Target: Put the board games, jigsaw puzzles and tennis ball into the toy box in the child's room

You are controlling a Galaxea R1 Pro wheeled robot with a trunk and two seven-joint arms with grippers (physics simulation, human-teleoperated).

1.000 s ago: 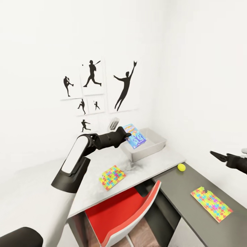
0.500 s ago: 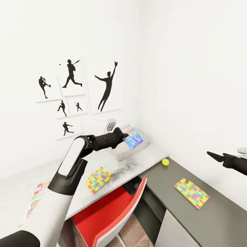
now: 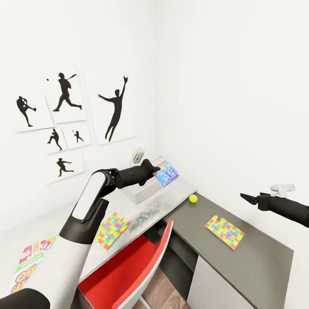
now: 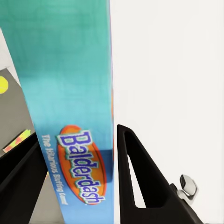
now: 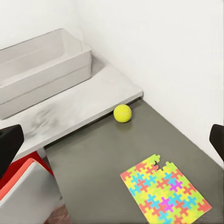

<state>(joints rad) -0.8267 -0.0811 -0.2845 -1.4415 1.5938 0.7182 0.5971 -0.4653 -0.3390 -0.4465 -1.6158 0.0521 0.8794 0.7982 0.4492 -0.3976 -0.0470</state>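
"Balderdash" reads on the blue board game clamped in the left tool, held above the toy box. The right tool hangs wide over the dark worktop, near a jigsaw puzzle and the tennis ball.

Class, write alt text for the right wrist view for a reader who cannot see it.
A small yellow-green tennis ball sits on the dark grey lower desk section, near the step up to the pale top holding a light-grey toy box. A multicoloured jigsaw puzzle square lies flat nearer the camera.
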